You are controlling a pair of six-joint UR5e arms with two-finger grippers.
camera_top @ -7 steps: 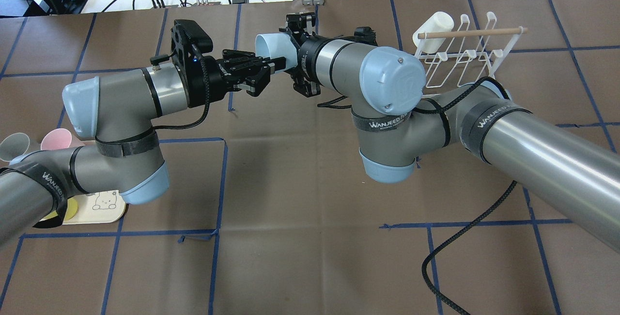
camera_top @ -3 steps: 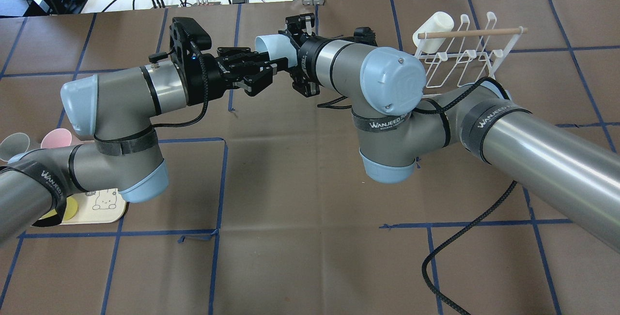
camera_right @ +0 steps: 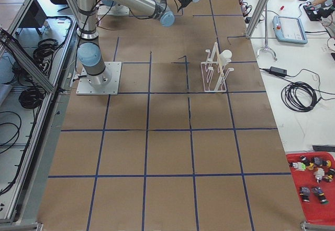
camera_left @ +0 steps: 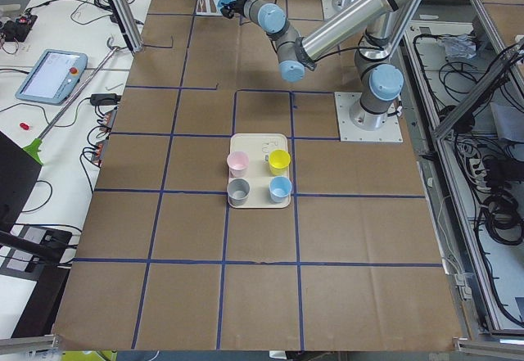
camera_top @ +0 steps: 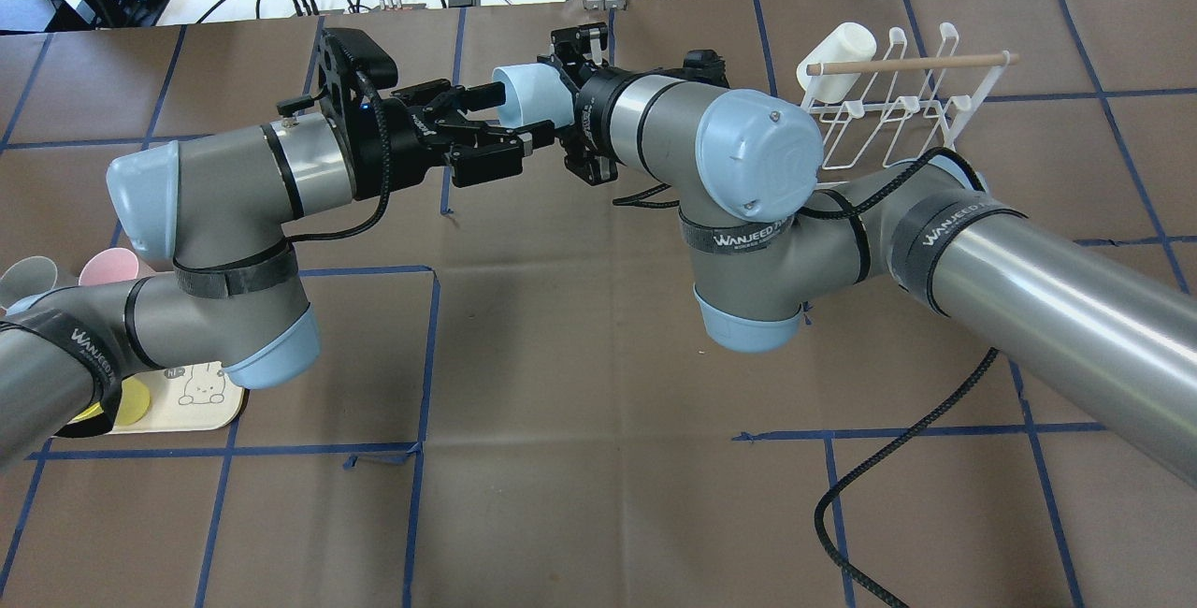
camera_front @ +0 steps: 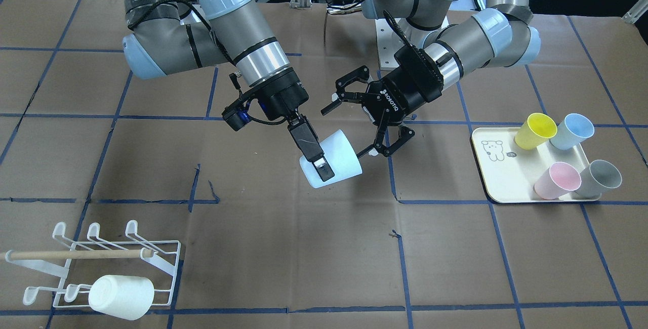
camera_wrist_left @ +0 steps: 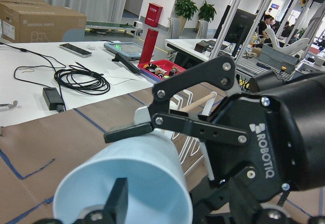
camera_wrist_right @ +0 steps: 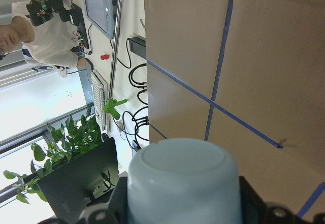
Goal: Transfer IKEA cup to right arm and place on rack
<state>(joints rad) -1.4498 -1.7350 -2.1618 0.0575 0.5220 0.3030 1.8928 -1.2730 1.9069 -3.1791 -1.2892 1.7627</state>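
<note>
The pale blue IKEA cup (camera_front: 336,159) lies on its side in mid-air above the table's middle. My right gripper (camera_front: 324,164) is shut on its wall near the base; one finger (camera_front: 310,142) shows along the cup, and the right wrist view has the cup (camera_wrist_right: 183,183) filling the jaws. My left gripper (camera_front: 344,134) is open, its jaws spread on either side of the cup's rim; in the left wrist view one finger (camera_wrist_left: 132,130) is above the cup (camera_wrist_left: 127,183). In the overhead view the cup (camera_top: 524,92) sits between both wrists. The white wire rack (camera_front: 167,242) stands at the right arm's side.
A white cup (camera_front: 121,296) hangs on the rack, which also shows in the overhead view (camera_top: 898,112). A cream bear tray (camera_front: 498,167) on my left side holds yellow (camera_front: 535,130), blue (camera_front: 572,130), pink (camera_front: 557,180) and grey (camera_front: 600,179) cups. A black cable (camera_top: 888,458) lies on the table.
My left gripper has opened off the cup's rim and its wrist has drawn back a little to the left. The right gripper still holds the cup in the same place.
</note>
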